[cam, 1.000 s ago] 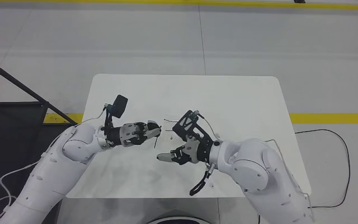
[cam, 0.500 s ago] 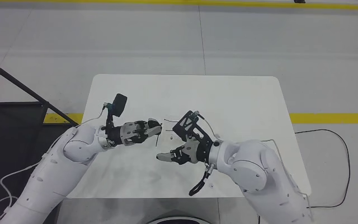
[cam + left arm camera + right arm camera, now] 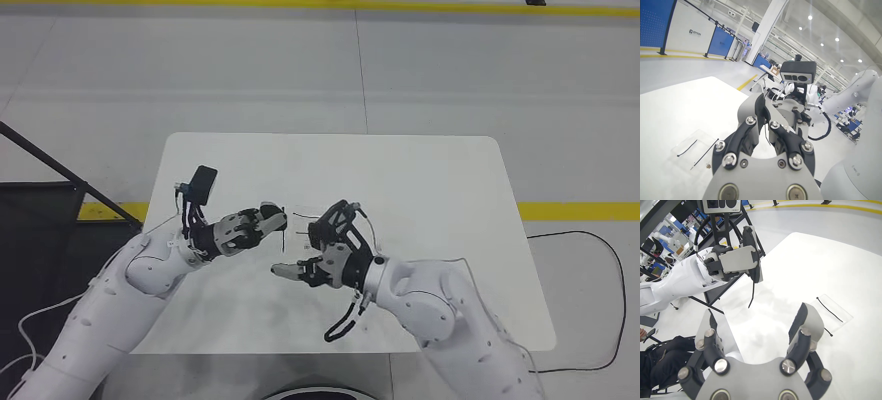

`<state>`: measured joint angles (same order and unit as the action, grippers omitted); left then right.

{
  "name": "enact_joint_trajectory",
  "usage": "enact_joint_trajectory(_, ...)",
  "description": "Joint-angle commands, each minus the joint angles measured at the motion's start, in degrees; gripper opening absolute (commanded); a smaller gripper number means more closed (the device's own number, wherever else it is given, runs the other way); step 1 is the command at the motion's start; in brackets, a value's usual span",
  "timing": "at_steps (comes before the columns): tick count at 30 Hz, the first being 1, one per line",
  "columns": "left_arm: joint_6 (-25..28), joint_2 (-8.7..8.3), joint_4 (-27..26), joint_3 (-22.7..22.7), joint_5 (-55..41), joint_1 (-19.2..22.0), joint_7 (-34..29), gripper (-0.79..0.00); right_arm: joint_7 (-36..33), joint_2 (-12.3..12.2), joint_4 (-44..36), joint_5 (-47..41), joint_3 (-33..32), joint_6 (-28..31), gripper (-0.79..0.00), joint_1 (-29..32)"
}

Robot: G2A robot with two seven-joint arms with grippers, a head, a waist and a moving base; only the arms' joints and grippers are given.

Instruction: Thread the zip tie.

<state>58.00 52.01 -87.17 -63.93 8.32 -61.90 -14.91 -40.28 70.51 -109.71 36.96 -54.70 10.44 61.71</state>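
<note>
zip tie [image 3: 766, 133] | one end hidden | clamped inside left gripper [image 3: 763, 111]

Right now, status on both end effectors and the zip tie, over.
Left end effector shut on zip tie, tail hanging free. Right end effector open, empty, apart from tail. Two spare ties flat on table, off the path.

Plastic zip tie [image 3: 753, 291], smooth matt table [image 3: 430, 180]
</note>
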Motion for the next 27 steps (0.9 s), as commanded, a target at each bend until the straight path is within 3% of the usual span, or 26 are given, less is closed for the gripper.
enact_joint_trajectory(1,0.0,0.23,0.29,0.35,0.33,0.2,0.28,-0.785,0.97,0.16,0.82,-0.67,0.18,0.0,-0.308,-0.35)
enact_joint_trajectory(2,0.0,0.34,0.43,0.52,0.4,0.33,0.36,-0.785,1.35,0.25,1.27,-1.07,0.31,0.18,-0.388,-0.54)
enact_joint_trajectory(7,0.0,0.78,0.86,1.02,0.51,0.84,0.88,-0.785,3.23,0.73,3.59,-3.21,0.89,0.05,-0.557,-1.56)
enact_joint_trajectory(9,0.0,0.92,1.02,1.03,0.59,0.93,1.21,-0.785,3.45,0.91,4.27,-3.89,1.15,-0.2,-0.588,-2.04)
enact_joint_trajectory(27,0.0,1.51,1.43,0.55,0.79,0.84,2.01,-0.785,3.48,1.07,4.04,-5.49,0.42,1.97,-0.619,-1.95)
